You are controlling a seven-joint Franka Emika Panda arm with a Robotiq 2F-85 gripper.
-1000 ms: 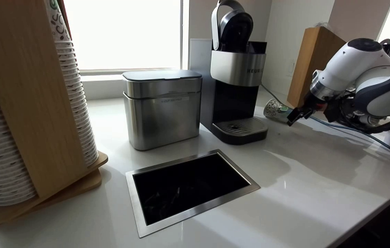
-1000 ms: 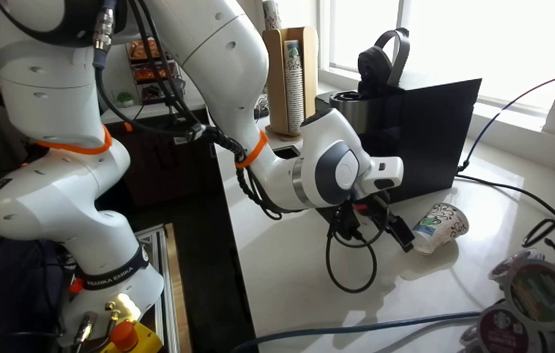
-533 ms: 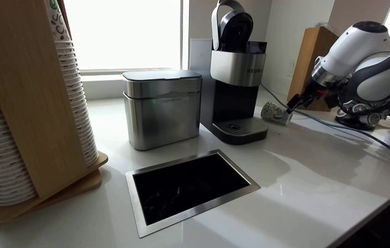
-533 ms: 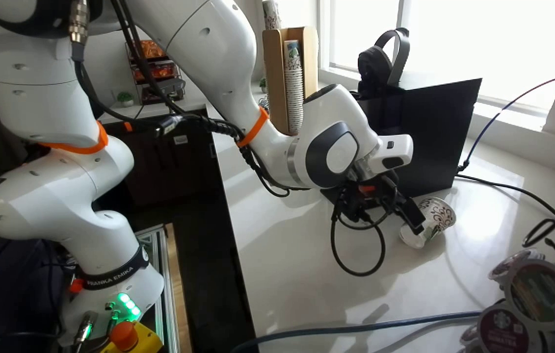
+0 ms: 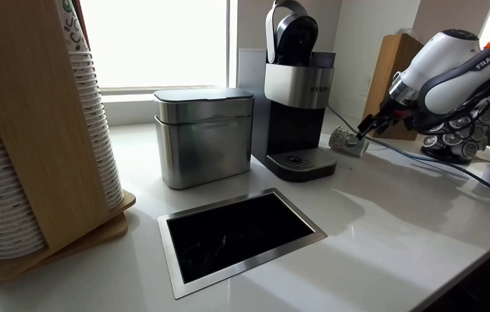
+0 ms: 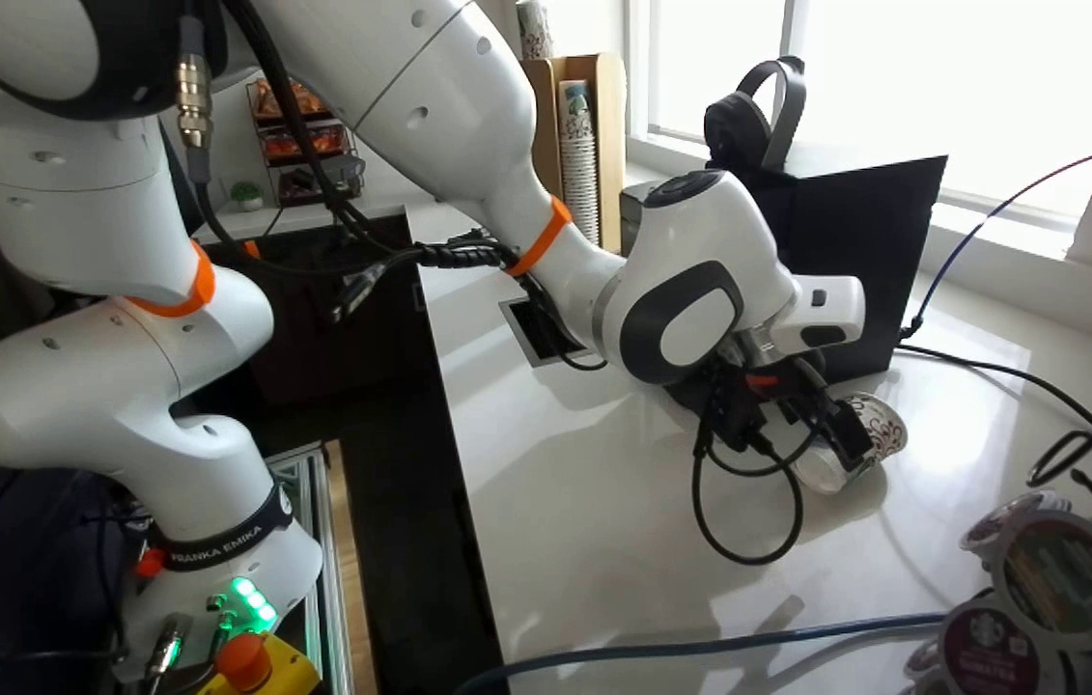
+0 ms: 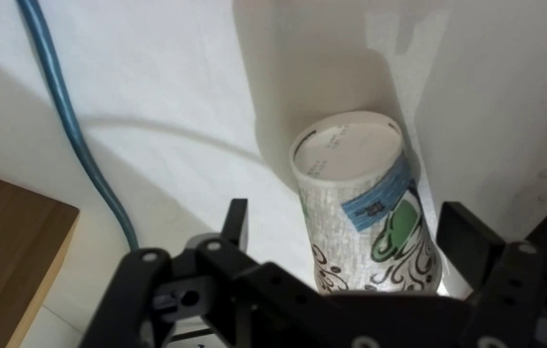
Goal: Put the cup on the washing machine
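One paper cup (image 7: 365, 241): pale, with brown swirls, a green mug drawing and a blue patch; lying on its side on the white counter (image 5: 383, 260) near the coffee maker (image 5: 299, 86), its flat base facing the viewer in the wrist view.
Gripper (image 7: 346, 220): black, down at the cup; its two fingers (image 7: 469, 246) stand well apart, one to each side of the cup in the wrist view. Whether either touches it, I cannot tell.
Robot arm (image 6: 449, 106): white with orange bands, reaching over the counter in both exterior views.
Coffee maker: silver and black, upright, standing between the cup and a shiny metal bin (image 5: 206, 145) in an exterior view.
Counter hole (image 5: 170, 251): rectangular, metal-rimmed, dark inside, near the bin and coffee maker.
Cup holder (image 5: 32, 108): wooden, with tall stacks of white ribbed cups (image 5: 108, 173) in it.
Blue cord (image 7: 60, 96): running across the counter, apart from the cup in the wrist view.
Pod stand (image 5: 439, 156): black at its base, loaded with round coffee pods (image 5: 470, 150).
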